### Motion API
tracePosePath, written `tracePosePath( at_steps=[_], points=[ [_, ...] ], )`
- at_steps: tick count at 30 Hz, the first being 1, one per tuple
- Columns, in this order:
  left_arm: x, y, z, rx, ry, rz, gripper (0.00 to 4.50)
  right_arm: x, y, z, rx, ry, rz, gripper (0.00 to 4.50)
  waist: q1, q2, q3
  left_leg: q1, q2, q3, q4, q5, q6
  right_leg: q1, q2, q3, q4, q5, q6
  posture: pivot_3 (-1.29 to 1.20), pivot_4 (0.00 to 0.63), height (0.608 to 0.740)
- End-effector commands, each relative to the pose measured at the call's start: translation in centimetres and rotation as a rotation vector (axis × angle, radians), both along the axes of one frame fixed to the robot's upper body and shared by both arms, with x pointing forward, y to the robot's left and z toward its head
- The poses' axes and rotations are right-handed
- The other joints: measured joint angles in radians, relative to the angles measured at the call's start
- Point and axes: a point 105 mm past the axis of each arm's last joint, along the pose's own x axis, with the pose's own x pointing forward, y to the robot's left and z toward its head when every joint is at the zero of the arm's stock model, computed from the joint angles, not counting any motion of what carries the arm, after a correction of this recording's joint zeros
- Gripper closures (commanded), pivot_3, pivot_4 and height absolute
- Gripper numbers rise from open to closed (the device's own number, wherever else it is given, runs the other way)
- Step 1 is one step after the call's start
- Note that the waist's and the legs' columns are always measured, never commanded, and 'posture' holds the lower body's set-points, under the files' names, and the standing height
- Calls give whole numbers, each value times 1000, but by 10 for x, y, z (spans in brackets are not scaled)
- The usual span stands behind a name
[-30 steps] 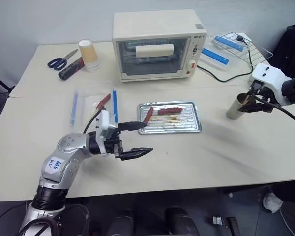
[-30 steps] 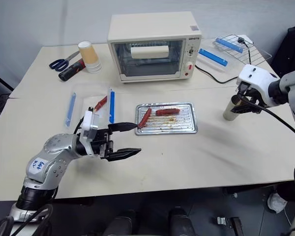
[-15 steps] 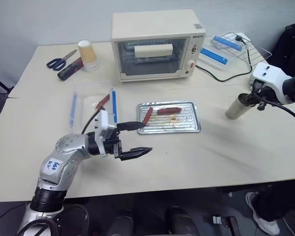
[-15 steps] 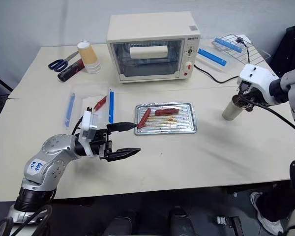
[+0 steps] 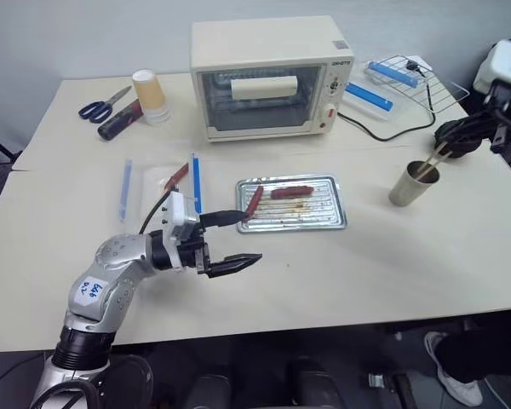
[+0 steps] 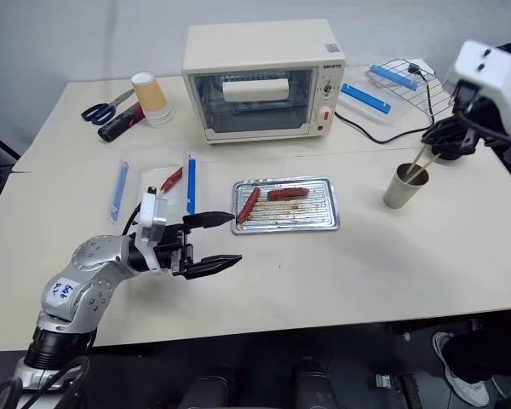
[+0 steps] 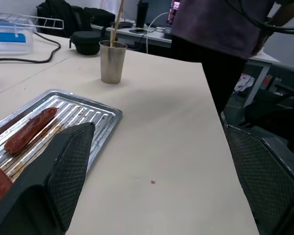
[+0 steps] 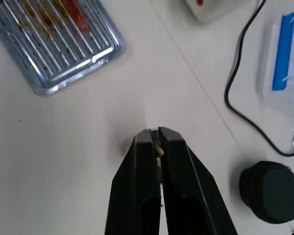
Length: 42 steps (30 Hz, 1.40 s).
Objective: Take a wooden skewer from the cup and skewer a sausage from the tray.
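My right gripper is shut on a thin wooden skewer and hangs above the silver metal cup at the table's right. The stick slants down with its lower end still inside the cup's mouth. In the right wrist view the black fingers pinch the skewer's pale end. The metal tray lies mid-table with two red-brown sausages. My left gripper stands open and empty, level, just left of the tray's near corner.
A toaster oven stands behind the tray, its cable running right toward a wire rack. Blue strips, scissors and stacked paper cups sit at the left. A black lid lies near the cup. A person stands beyond the table.
My right gripper shut on the skewer at the cup and rose, drawing the stick most of the way out. The left arm has kept still.
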Motion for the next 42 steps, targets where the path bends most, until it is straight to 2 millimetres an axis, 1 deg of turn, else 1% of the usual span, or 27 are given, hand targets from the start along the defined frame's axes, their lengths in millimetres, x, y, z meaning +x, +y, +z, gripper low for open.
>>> tracePosePath(
  at_steps=[1,4,5,7,8,11,12,14,15,17,19,21,24,27,30,33,34,42],
  points=[
    [4,20,5,-3,-49,106,0,-26,25,27,201,-16,160,4484,1,0,0,0,1,0,0,0,0,-1,0,0,0,0,0,0,150,740],
    [3,28,5,-15,-59,160,0,-34,40,13,348,17,273,4484,3,-1,0,0,2,0,0,0,-1,-1,0,0,0,0,-1,0,150,740],
    [1,29,6,-21,-61,161,0,-36,48,7,428,18,318,4484,4,-2,0,0,2,0,0,-1,-1,0,0,-1,0,0,-1,0,150,740],
    [-4,28,8,-22,-82,140,0,-37,61,-5,637,49,346,4484,5,-2,-1,-1,2,-1,3,-1,0,1,0,-2,0,1,-1,0,150,740],
    [-7,24,10,-31,-91,117,0,-39,69,-13,718,78,365,4484,5,-2,-1,-1,2,0,3,-1,0,2,0,-2,0,1,-1,0,150,740],
    [-8,12,18,-82,-72,56,0,-50,92,-34,873,162,424,4484,10,-2,-1,-2,1,0,5,-1,0,-1,0,-2,3,2,-1,0,150,740],
    [-9,5,20,-97,-61,22,0,-52,101,-38,939,184,440,4484,13,-2,-1,-2,1,0,5,-1,0,-2,0,-2,4,2,-1,0,150,740],
    [-10,-4,23,-108,-54,-24,0,-53,113,-42,1042,222,449,4484,14,-2,-1,-3,1,-1,6,-1,0,-2,0,-3,4,2,-1,0,150,740],
    [-9,-9,25,-116,-48,-47,0,-54,119,-44,1072,243,457,4484,13,-2,-1,-3,1,-1,6,-1,0,-2,0,-3,4,2,-1,0,150,740],
    [-5,-20,33,-174,-24,-86,0,-59,132,-61,1041,300,453,4484,15,-2,-1,-3,1,-1,6,-1,0,-2,0,-3,5,2,-1,0,150,740],
    [-5,-29,37,-191,-16,-127,0,-63,139,-69,1047,344,459,4484,19,-2,-1,-3,1,-1,6,-1,0,-2,0,-3,5,2,-1,0,150,740],
    [-4,-37,39,-205,-18,-147,0,-68,144,-70,1072,378,483,4484,19,-2,-1,-3,1,-1,6,-1,0,-2,0,-4,5,2,-1,0,150,740],
    [-4,-45,46,-247,-5,-172,0,-71,149,-74,1079,403,486,4484,9,-2,-1,-3,0,0,7,-1,0,-2,0,-3,6,2,-1,0,150,740],
    [-8,-50,47,-247,7,-213,0,-73,153,-76,1105,423,493,4484,-6,-2,-1,-3,1,-1,6,-1,0,-3,1,-3,7,2,-1,0,150,740],
    [-9,-52,45,-248,20,-224,0,-74,155,-77,1115,429,493,4484,-8,-2,-1,-3,1,0,6,-1,0,-4,0,-3,8,2,-1,0,150,740],
    [-8,-52,44,-250,26,-223,548,-76,154,-77,1124,438,493,4500,-7,-2,-1,-3,1,-1,6,-1,0,-4,0,-3,8,2,-1,0,150,740],
    [-8,-52,44,-250,27,-221,796,-76,154,-77,1127,439,494,4500,-7,-2,-1,-3,1,-1,6,-1,0,-4,0,-3,8,2,-1,0,150,740],
    [-2,-51,46,-289,21,-176,3098,-77,150,-77,1171,449,479,4500,-2,-2,-1,-3,1,0,6,-1,0,-3,0,-3,7,2,-1,0,150,740]
  ],
)
